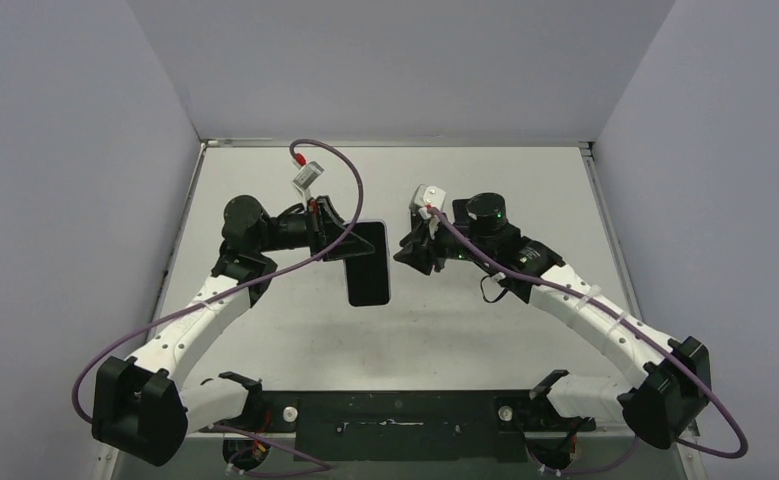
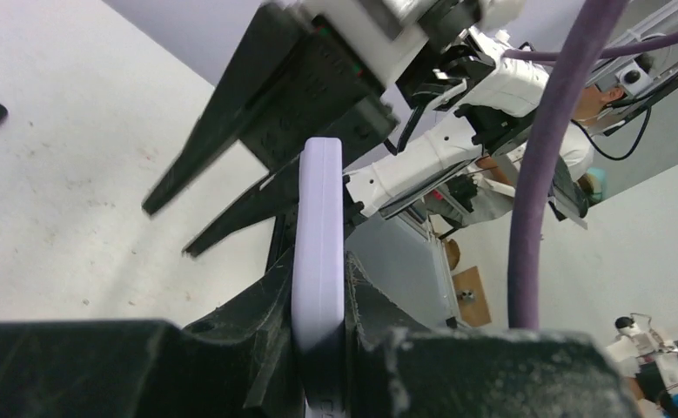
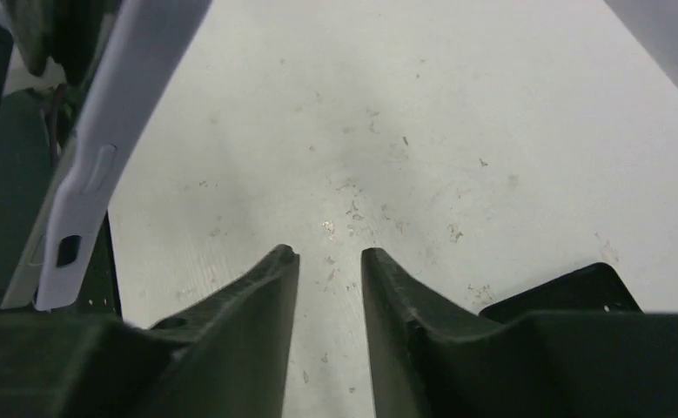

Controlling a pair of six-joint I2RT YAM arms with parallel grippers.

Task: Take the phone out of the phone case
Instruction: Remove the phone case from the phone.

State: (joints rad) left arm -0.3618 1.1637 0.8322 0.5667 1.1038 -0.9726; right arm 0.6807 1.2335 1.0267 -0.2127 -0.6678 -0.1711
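The phone (image 1: pixel 369 270) shows its black screen upward in the top view, still sitting in its pale lilac phone case (image 2: pixel 318 218). My left gripper (image 1: pixel 348 243) is shut on the case's edge near the far end, and the lilac edge (image 2: pixel 319 270) is pinched between its jaws. The right gripper (image 1: pixel 406 254) hovers just right of the phone, apart from it. Its fingers (image 3: pixel 328 254) stand a little open with only bare table between them. In the right wrist view the case's side (image 3: pixel 100 148), with a button and a cutout, rises at the upper left.
The white table (image 1: pixel 485 340) is walled by grey panels at the back and both sides. A purple cable (image 1: pixel 350 175) loops over the left wrist, and another (image 1: pixel 585 295) runs along the right arm. Both arm bases sit on the black bar (image 1: pixel 395 425) at the near edge.
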